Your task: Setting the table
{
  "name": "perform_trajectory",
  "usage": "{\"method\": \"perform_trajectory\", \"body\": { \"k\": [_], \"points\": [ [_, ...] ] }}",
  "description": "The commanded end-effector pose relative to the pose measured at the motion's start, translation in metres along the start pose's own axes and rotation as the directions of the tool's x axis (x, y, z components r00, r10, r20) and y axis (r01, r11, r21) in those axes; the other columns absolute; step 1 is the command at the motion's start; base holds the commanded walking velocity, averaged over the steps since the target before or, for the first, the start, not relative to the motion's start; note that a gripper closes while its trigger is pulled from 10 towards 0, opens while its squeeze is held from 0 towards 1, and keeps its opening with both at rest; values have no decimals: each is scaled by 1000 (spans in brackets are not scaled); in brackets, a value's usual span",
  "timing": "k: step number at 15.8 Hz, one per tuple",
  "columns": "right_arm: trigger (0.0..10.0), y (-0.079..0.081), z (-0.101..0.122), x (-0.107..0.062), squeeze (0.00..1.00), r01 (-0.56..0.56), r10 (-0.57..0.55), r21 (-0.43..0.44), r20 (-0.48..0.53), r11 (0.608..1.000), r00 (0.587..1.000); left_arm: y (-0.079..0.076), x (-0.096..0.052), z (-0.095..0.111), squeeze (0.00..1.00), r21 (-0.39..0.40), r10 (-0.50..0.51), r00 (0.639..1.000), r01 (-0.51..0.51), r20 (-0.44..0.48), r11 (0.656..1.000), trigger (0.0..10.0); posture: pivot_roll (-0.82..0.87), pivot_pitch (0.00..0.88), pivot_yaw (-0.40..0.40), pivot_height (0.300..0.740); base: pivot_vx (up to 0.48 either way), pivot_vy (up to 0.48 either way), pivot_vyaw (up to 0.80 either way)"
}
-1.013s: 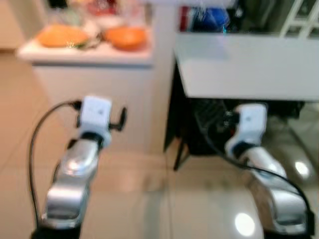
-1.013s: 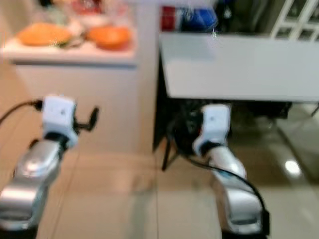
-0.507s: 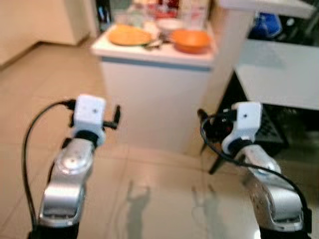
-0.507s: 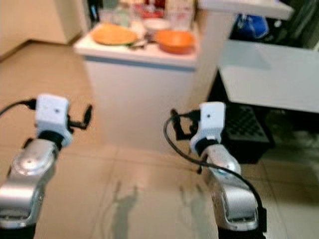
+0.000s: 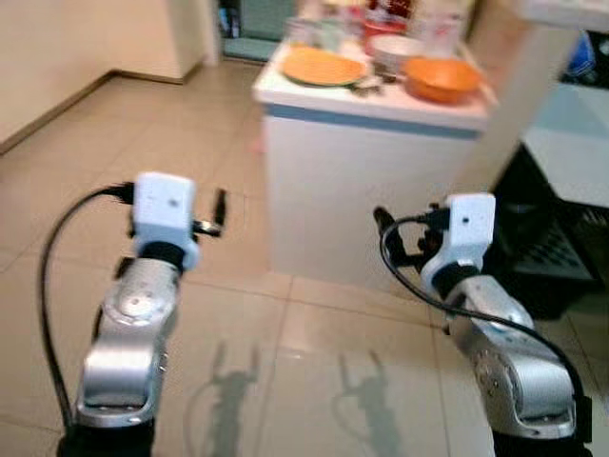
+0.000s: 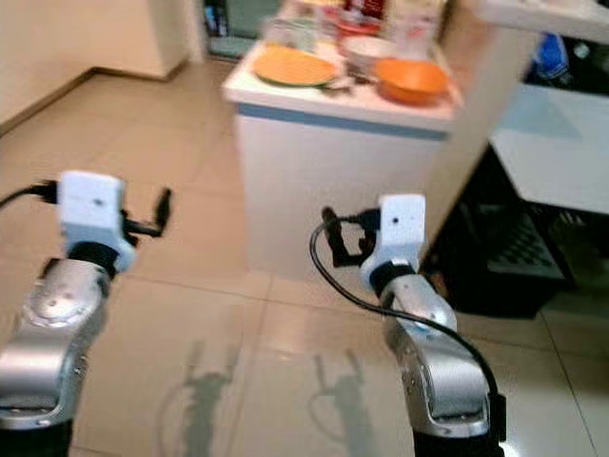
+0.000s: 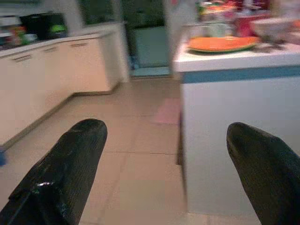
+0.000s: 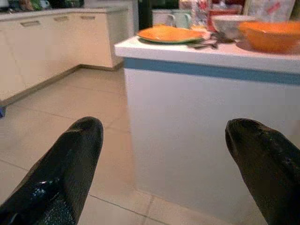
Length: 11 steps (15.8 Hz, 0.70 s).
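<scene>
An orange plate (image 5: 324,67), a white bowl (image 5: 395,48) and an orange bowl (image 5: 442,78) sit on a white counter (image 5: 371,100) with a blue strip, ahead and slightly right. Some cutlery (image 5: 366,88) lies between the plate and the bowls. My left gripper (image 7: 166,136) is held up over the floor, short of the counter's left side, open and holding nothing. My right gripper (image 8: 164,136) points at the counter's front face, also open and holding nothing. The plate (image 8: 169,33) and orange bowl (image 8: 269,35) appear above its fingers.
A white table (image 5: 580,143) stands to the right of the counter, with a black crate (image 5: 561,257) under it. Beige cabinets (image 7: 56,65) line the left wall. Glossy tiled floor (image 5: 285,362) lies between me and the counter.
The whole view has swung left and tilted, so the counter has shifted from the left to right of centre. Both arms keep the same raised pose with fingers apart.
</scene>
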State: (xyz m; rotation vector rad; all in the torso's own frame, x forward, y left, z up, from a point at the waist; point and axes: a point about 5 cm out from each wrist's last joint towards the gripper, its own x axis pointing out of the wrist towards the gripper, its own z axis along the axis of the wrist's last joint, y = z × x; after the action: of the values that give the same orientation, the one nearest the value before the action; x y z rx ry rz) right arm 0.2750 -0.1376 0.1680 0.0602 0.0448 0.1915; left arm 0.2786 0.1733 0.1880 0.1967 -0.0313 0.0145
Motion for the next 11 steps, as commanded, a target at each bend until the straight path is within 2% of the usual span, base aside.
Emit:
{"method": "perform_trajectory", "body": {
  "k": [1, 3, 10, 11],
  "points": [
    [10000, -12, -2, -2, 0, 59, -59, 4, -14, 998, 998, -8, 2, 5, 0, -2, -18, 1000, 19, 15, 1000, 10000, 32, 0, -25, 740, 0, 0, 0],
    [10000, -15, -1, -1, 0, 83, -83, 13, -13, 996, 997, -9, 4, 11, 0, 0, -25, 999, 25, 47, 1000, 10000, 34, 0, -26, 740, 0, 0, 0],
    [10000, -11, 6, 3, 0, 55, -55, 6, 13, 998, 998, -4, 5, 13, 0, -11, 12, 999, -12, 51, 1000, 10000, 37, 0, -31, 740, 0, 0, 0],
    [10000, -10, 8, 3, 0, 52, -53, 4, 16, 999, 998, -5, 5, 14, 0, -13, 11, 998, -10, 57, 1000, 10000, 36, 0, -31, 740, 274, 0, 0]
  ]
}}
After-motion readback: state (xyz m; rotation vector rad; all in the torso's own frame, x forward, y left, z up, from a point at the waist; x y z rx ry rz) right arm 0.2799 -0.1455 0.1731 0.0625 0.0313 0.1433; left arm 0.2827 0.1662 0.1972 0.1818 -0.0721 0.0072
